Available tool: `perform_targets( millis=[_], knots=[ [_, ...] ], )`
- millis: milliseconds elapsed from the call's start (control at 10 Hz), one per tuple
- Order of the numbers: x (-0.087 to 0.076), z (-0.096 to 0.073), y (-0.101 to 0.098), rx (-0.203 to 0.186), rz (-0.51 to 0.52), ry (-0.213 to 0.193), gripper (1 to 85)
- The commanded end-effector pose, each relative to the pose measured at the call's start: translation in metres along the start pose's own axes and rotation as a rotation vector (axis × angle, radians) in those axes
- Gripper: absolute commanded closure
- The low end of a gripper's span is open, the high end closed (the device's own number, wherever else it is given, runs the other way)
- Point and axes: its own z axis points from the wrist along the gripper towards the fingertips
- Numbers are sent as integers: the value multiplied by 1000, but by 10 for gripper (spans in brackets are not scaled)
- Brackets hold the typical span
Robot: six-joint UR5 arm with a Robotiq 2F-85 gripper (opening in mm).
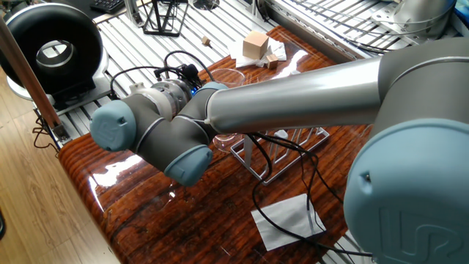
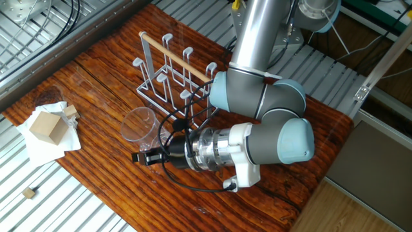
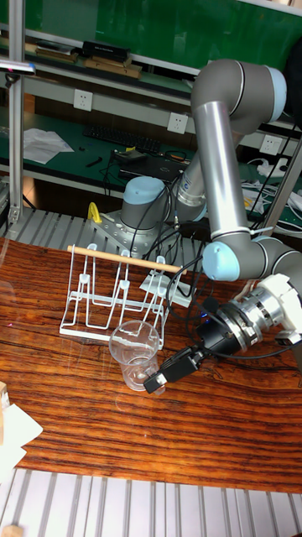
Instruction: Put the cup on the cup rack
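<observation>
One clear glass cup (image 3: 134,356) is at the tip of the arm's black fingers (image 3: 168,370), which come in low from the side; in the tall fixed view it sits slightly tilted and seems just clear of the wooden bench (image 3: 101,436), though that is hard to judge. From the other fixed view the same cup (image 2: 140,125) lies between the fingers (image 2: 145,156) and the cup rack (image 2: 172,76), close to the rack's near corner. Whether the fingers pinch the cup's wall or only lie against it I cannot tell; their tips are dark and small in every view.

The pale wire rack (image 3: 115,294) stands upright on the bench with its light wooden rod (image 3: 124,259) across the top and no cup on its pegs. In one fixed view the arm's grey forearm (image 1: 293,92) covers most of the rack and the cup, leaving only the rack's lower part and the cup's rim and base showing.

Toward one end of the bench a wooden block (image 2: 46,127) rests on white paper (image 2: 38,143), well apart from the cup. A folded white sheet (image 1: 287,220) lies on the bench near the robot's base, and a black wire stand (image 1: 163,16) is off the bench on the slatted metal surface.
</observation>
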Motion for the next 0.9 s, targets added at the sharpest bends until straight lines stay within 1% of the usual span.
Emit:
perform_targets(
  millis=[0, 200, 300, 400, 500, 600, 800],
  knots=[
    [-3, 3, 3, -13, 24, -15, 847],
    [-12, 6, 4, -33, 37, -72, 847],
    [-11, 6, -1, -43, 29, -90, 847],
    [-6, 3, -9, -48, 14, -97, 847],
    [-3, -5, -18, -57, 4, -104, 847],
    [0, -12, -25, -52, 1, -99, 847],
    [-5, -17, -29, -25, 8, -101, 847]
  ],
)
